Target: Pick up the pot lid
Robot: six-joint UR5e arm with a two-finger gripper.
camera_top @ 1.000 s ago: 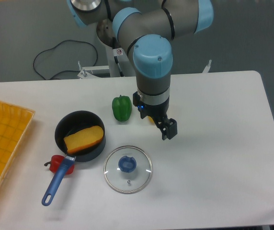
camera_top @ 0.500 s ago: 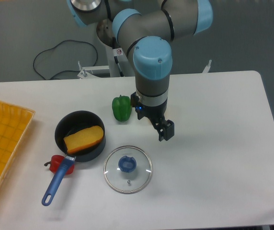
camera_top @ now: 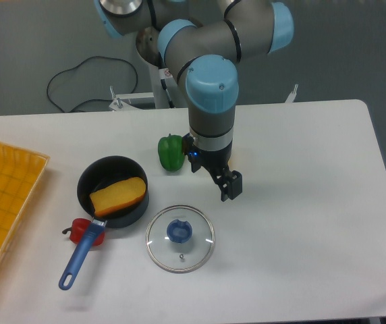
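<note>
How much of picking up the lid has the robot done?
None of the pick-up looks done: the lid lies on the table, with its blue knob facing up. Nothing is in hand, because the gripper is open and away from the knob. What's left, I think, is to move to the knob, close on it and lift.

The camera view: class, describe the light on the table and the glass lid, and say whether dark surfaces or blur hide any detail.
In the camera view, light is soft and fairly even; the table looks bright, with only faint shadows; the lid shows a pale, shiny rim; detail sinks into black inside the pan and on the gripper; no obvious motion blur.
</note>
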